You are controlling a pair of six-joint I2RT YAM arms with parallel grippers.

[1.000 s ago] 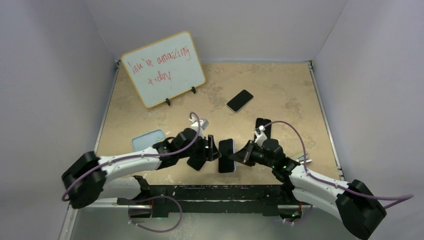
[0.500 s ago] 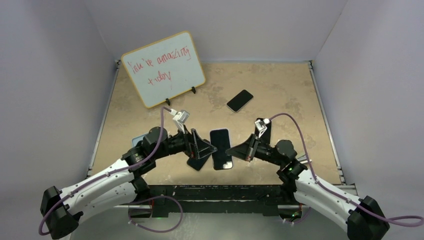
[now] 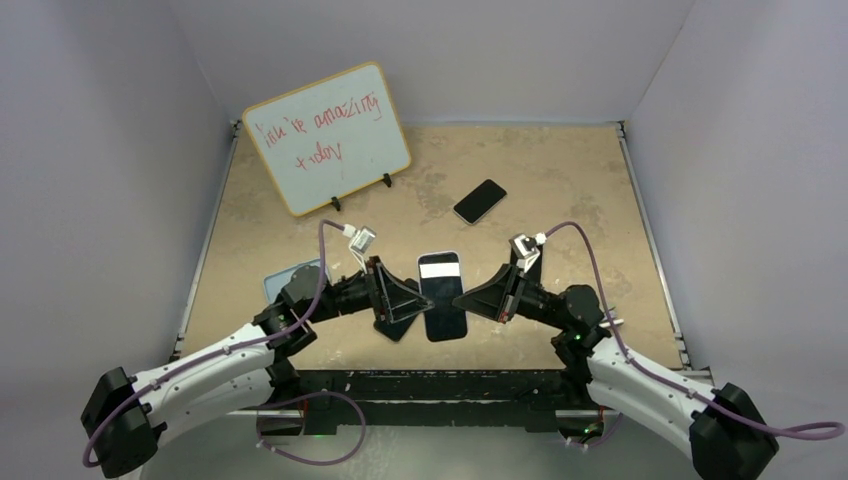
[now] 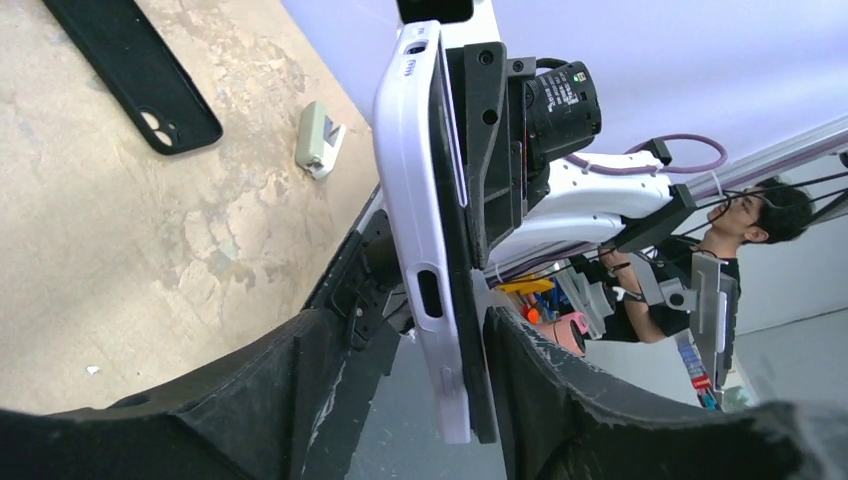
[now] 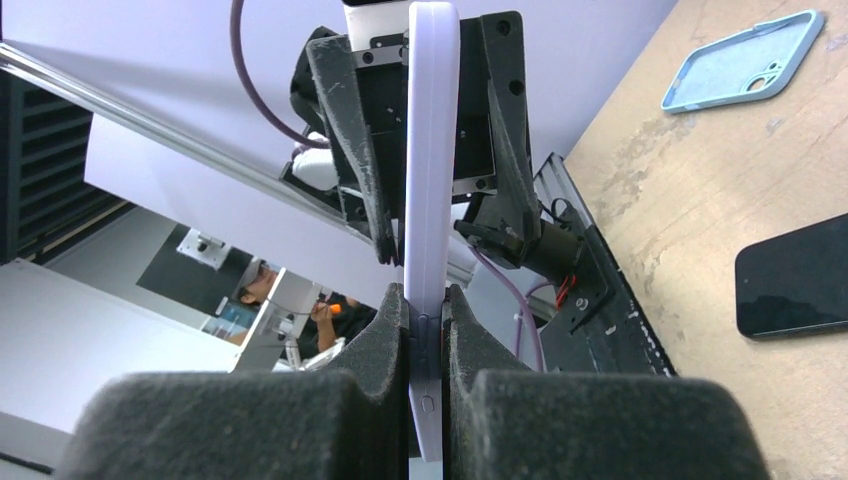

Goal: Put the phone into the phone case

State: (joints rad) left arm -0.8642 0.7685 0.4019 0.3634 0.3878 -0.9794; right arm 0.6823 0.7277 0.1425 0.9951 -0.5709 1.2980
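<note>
Raising phone [image 3: 441, 300] higher over mid near edge of bench [image 3: 580, 190], top of screen now lit. Pinching it tight edge-on with right claw [image 5: 425, 300]. Straddling loosely with left claw [image 4: 435, 330], narrowed again after brief widening. Looks seated in lilac case [image 4: 400, 180].

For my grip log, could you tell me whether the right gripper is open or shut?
Shut: the right gripper pinches the pale lilac phone case edge-on, both fingers touching it.

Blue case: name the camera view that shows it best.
Right wrist: the blue case lies whole, unobstructed. Top view shows only part, the rest behind the left arm. Left wrist misses it.
</note>
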